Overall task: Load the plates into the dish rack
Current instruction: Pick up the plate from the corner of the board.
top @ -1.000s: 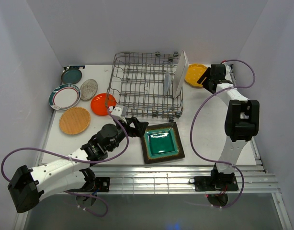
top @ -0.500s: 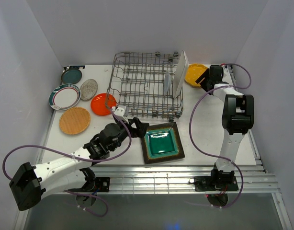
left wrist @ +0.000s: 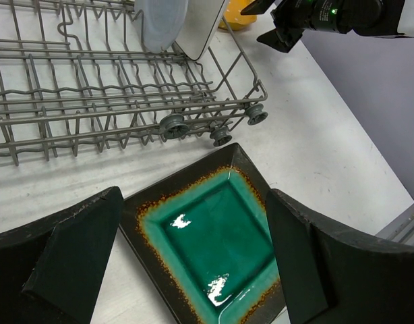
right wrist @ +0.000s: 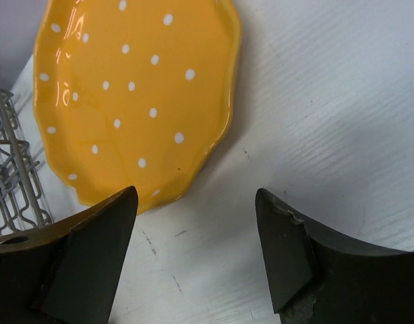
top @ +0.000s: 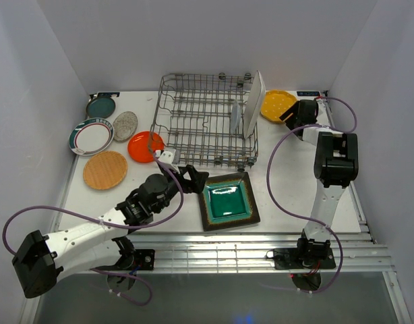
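1 square plate (left wrist: 215, 243), glossy teal centre, dark rust-flecked rim

light: bright, even — soft shadows | glare: green-centred plate (left wrist: 214, 246) | focus: sharp

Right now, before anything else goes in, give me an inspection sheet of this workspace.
Surface: white table, light scuffs.
Job's things: dish rack holds white rectangular plate and pale blue plate upright; square green plate flat at its near side; yellow dotted plate to its far right; teal plate, speckled grey plate, teal-rimmed plate, orange plate and wood-tone plate flat to its left.
Clutter: nothing seen.
Grippers: left gripper open over the square green plate; right gripper open beside the yellow dotted plate; both empty.
Cables: purple cables loop off both arms.
Surroundings: plain white walls.
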Robot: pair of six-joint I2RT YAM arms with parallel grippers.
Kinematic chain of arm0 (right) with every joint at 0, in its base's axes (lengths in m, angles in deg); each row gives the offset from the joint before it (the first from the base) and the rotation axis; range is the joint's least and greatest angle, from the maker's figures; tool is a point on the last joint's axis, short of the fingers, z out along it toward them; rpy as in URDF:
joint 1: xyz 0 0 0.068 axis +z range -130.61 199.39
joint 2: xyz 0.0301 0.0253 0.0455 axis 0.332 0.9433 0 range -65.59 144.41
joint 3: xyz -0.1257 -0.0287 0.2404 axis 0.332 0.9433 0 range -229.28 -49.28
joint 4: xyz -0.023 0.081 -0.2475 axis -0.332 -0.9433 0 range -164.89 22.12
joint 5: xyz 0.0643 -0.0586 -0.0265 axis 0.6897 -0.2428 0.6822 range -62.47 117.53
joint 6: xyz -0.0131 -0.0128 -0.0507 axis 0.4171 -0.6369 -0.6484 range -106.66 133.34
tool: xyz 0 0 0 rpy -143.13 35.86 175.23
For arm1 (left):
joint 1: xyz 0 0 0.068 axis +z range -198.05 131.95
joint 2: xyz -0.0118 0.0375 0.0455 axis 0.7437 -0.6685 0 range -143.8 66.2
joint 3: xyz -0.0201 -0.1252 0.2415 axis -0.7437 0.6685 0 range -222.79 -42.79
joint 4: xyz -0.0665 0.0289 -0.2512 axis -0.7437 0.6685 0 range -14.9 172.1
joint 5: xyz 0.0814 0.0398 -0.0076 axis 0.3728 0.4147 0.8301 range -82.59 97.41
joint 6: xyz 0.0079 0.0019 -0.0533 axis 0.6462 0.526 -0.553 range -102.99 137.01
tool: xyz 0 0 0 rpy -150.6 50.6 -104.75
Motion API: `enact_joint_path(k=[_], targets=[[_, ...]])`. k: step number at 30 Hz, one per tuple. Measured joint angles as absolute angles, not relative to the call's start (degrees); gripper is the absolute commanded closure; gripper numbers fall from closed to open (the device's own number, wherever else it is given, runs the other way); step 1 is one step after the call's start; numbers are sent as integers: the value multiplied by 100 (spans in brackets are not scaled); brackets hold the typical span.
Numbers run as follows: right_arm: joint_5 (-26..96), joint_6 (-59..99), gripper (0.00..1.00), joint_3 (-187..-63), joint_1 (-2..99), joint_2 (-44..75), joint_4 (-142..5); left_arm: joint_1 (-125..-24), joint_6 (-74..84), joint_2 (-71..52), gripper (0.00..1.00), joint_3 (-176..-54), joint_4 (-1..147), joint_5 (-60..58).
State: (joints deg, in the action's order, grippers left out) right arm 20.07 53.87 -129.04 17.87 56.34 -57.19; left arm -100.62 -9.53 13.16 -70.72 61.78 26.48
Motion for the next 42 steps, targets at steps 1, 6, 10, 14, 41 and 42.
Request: enact_joint_path(k=[1, 6, 10, 14, 41, 42], targets=[[2011, 5392, 24, -12904, 1776, 5634, -5673, -10062, -949, 1325, 2, -7072, 6180, 2648], [2072, 5464, 24, -12904, 1717, 5638, -5526, -10062, -936, 1347, 2, -7072, 6180, 2652], [2149, 5501, 25, -12937, 1698, 5675, -5524, -10062, -936, 1347, 2, -7072, 6180, 2652], [2179, 5523, 27, -12994, 1663, 5736, -5526, -10062, -936, 1347, 2, -7072, 6180, 2652], [2370, 5630, 46, -13505, 1608, 6158, -5745, -10062, -936, 1356, 2, -7072, 6180, 2648], [2370, 5632, 46, -13508, 1608, 6162, -5749, -10062, -936, 1358, 2, -7072, 6180, 2648]])
